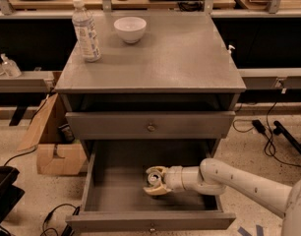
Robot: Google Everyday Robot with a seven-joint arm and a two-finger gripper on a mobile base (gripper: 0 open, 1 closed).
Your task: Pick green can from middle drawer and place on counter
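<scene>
The middle drawer [116,200] is pulled open below the counter [160,58]. My gripper [155,180] reaches into it from the right, low over the drawer floor. Its pale fingers [156,170] are closed around the green can [152,179]. Only the can's round silver top shows between them, and its side is mostly hidden. The can is near the middle of the drawer floor.
A clear plastic bottle [86,30] and a white bowl [130,28] stand at the back left of the counter. The top drawer [150,126] is closed. A cardboard box [52,141] sits on the floor to the left, and cables [268,132] lie to the right.
</scene>
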